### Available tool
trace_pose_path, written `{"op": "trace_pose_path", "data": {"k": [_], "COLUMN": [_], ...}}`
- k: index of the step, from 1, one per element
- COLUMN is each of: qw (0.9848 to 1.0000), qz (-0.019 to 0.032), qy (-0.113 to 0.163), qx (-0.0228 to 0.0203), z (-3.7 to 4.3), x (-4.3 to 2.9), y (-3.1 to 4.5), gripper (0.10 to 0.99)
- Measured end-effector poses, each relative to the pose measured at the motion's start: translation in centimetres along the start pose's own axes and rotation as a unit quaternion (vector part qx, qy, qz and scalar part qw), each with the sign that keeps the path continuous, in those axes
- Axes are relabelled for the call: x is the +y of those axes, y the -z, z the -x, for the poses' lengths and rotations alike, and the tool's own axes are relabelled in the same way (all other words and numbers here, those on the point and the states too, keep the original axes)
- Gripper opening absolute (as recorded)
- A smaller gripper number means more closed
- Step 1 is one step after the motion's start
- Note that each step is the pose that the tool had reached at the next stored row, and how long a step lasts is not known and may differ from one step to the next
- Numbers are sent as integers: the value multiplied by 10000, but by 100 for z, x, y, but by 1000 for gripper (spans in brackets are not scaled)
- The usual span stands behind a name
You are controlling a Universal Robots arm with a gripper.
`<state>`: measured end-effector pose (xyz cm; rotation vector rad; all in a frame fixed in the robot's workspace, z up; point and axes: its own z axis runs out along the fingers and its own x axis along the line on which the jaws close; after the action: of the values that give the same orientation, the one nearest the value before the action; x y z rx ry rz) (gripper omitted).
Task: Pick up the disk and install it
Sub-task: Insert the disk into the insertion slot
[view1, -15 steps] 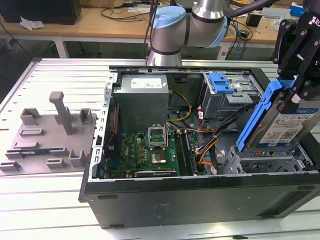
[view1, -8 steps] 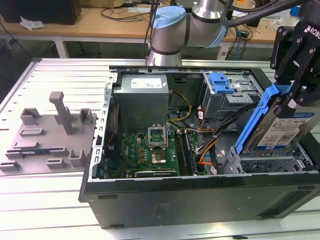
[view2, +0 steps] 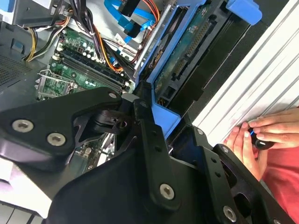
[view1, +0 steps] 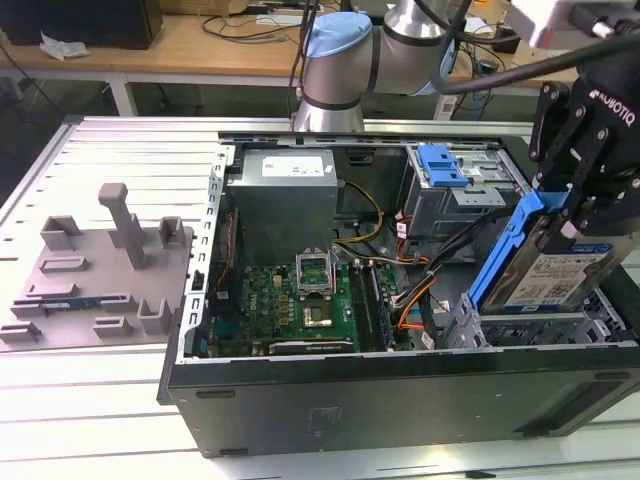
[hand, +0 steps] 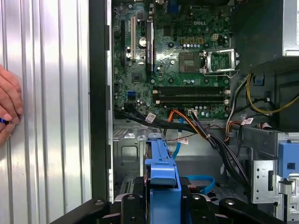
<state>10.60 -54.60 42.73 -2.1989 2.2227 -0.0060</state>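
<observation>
The disk (view1: pixel 556 272), a silver drive with a white-and-blue label in a bright blue bracket, hangs tilted on edge over the drive cage (view1: pixel 520 330) at the exterior view's right end of the open computer case (view1: pixel 400 395). My black gripper (view1: pixel 566 215) is shut on it from above. In the second wrist view the disk's green underside (view2: pixel 187 51) and blue bracket (view2: pixel 164 117) run out from between my fingers (view2: pixel 142 123). The first wrist view has the bracket's blue edge (hand: pixel 161 170) standing in front of the gripper (hand: pixel 161 201).
Inside the case lie a green motherboard (view1: pixel 290 300), a grey power supply box (view1: pixel 290 195), loose cables (view1: pixel 420 285) and a small blue clip (view1: pixel 440 165). A grey fixture (view1: pixel 100 265) sits on the ribbed table. A person's hand (view2: pixel 261 135) rests beside the case.
</observation>
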Motion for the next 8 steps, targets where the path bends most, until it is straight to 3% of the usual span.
{"op": "trace_pose_path", "data": {"k": [8], "qw": [10000], "qz": [0], "qy": [0], "qx": [0], "z": [-2], "x": [2], "y": [-192], "gripper": [369]}}
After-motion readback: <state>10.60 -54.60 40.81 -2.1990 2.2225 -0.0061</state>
